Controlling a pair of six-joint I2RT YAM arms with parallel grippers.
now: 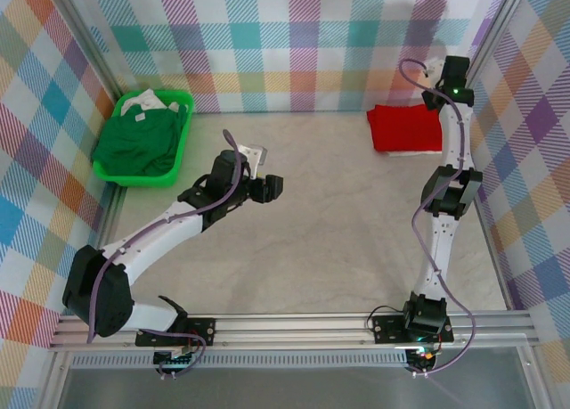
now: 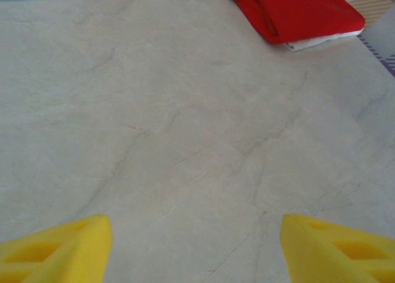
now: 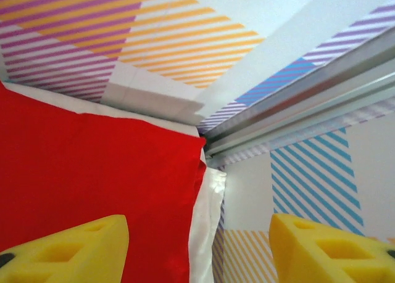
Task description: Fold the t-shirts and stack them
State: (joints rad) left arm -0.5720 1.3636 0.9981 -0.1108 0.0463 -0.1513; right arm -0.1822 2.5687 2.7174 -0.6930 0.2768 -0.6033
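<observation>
— How far along?
— Two done, I'd say: the red tee [image 1: 405,126] lies folded on the cream-white tee [image 2: 315,42], upper right. The dark green tee [image 1: 134,142] sits crumpled in the basket [image 1: 183,102], upper left.
— Grippers?
— Both released, holding nothing: the right gripper [image 3: 199,233] over the stack, the left gripper [image 2: 197,233] above the bare table [image 1: 338,231].

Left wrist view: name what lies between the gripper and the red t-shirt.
Bare tabletop, nothing else, between the left gripper and the red t-shirt, as the left wrist view shows.
</observation>
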